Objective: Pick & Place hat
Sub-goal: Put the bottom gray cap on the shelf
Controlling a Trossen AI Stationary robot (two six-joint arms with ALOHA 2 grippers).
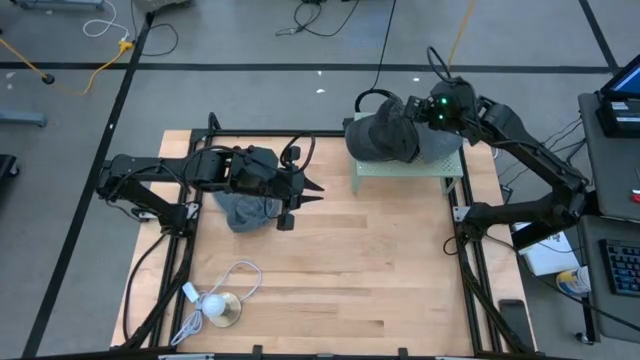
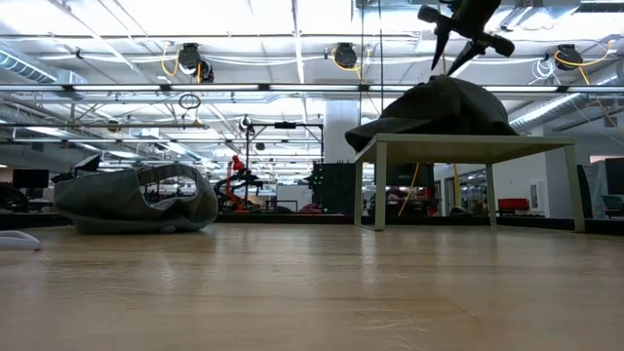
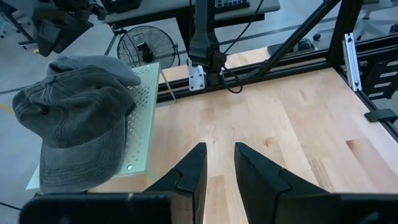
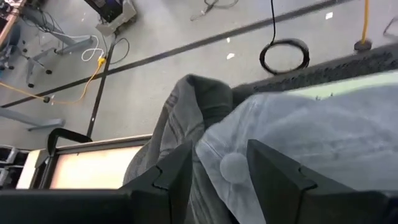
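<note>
A dark grey hat lies on a small pale green stand at the far right of the desk. It sits toward the stand's left end, its brim hanging a little past the edge. In the low view the hat shows as a dark mound on the stand, with the right tool showing above it.

The right tool is over a lighter blue-grey hat beside it on the stand, its two fingers parted, one on each side of the crown button; I cannot tell whether they touch the cloth.

A third grey hat lies crumpled on the desk, well left of the stand and nearer the left arm. In the low view it rests flat on the wood, opening upward.

The left tool hangs just beside that third hat, on the side toward the stand, pointing at the stand. Its fingers stand slightly apart with nothing between them, bare wood under them.

Well in front of the third hat, near the desk's front left corner, lie a white cable and a small round disc.
</note>
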